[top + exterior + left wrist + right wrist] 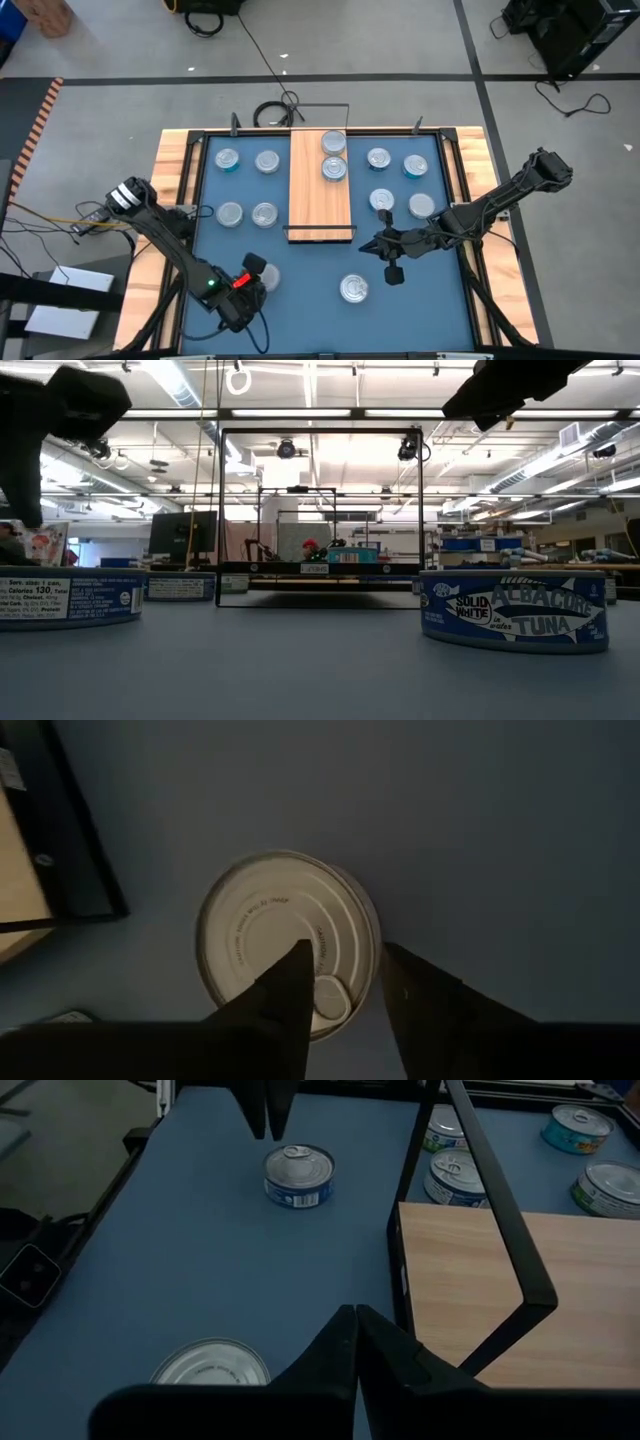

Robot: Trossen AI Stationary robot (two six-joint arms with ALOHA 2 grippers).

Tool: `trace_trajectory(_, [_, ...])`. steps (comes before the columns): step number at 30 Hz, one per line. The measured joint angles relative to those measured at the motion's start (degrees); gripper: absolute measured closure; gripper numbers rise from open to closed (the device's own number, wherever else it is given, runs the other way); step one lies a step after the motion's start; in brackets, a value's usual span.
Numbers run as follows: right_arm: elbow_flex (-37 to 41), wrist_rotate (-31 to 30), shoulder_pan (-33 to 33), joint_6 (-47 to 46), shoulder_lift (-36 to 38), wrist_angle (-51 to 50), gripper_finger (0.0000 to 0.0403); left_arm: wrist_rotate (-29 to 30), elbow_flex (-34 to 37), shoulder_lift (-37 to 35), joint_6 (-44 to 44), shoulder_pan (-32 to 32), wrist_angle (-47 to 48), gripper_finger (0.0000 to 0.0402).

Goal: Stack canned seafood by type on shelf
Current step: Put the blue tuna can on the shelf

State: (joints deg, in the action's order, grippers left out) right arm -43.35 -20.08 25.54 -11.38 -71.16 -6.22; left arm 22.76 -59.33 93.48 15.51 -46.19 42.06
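Note:
The shelf (pixel 320 185) is a light-wood board in a thin black frame in the middle of the blue table, with two tins (pixel 333 143) (pixel 333 168) on its far end. Other tins stand on the table to its left (pixel 230 213) and right (pixel 381 199). At the near left, my left gripper (pixel 345 945) hangs open just above a silver-topped tin (pixel 288 942) that stands flat on the table, also seen in the right wrist view (pixel 298 1177). My right gripper (pixel 356 1320) is shut and holds nothing, hovering off the shelf's near right corner.
A tuna tin (pixel 353 288) stands alone near the table's front edge, close below my right gripper. The shelf's black end frame (pixel 500 1210) rises at the board's near end. Open blue surface lies between the two near tins. A raised frame edges the table (pixel 195 190).

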Motion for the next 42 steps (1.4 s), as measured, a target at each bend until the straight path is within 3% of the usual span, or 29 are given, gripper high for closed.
trace_trajectory(26, [0.0,0.0,0.0,1.25,0.0,0.0,0.0384,0.02,0.0,2.57,-3.17,-0.07,0.07,0.0278])
trace_trajectory(32, [0.0,-0.01,0.0,1.5,0.0,0.0,0.0384,2.7,0.0,2.55,-5.29,-0.06,-0.48,0.0278])
trace_trajectory(42, [0.0,0.0,0.0,1.49,0.0,0.0,0.0384,0.72,-0.03,5.83,-8.2,-0.07,-1.92,0.028])
